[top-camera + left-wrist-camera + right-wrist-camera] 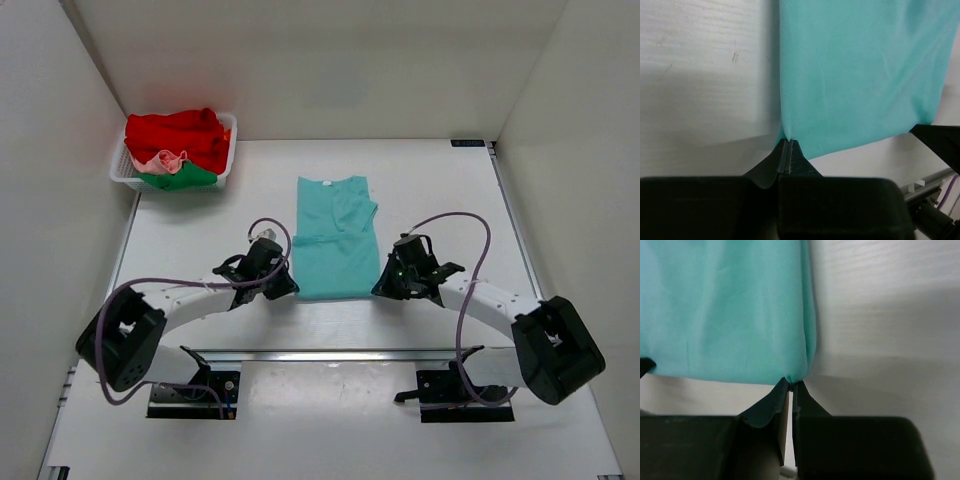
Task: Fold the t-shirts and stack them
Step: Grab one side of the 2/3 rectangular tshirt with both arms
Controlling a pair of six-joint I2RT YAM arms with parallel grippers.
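My left hand [786, 146] pinches the near left corner of the teal t-shirt [330, 250]. My right hand [791, 386] pinches its near right corner.

White table [430, 180] bears 1 teal t-shirt [333, 240] and 1 basket [119, 170].

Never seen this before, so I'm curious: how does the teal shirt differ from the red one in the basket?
The teal shirt lies flat on the table; the red shirt sits crumpled in the basket. The left gripper and right gripper pinch the teal shirt's near corners; no gripper holds the red shirt. Both are plain, soft cloth.
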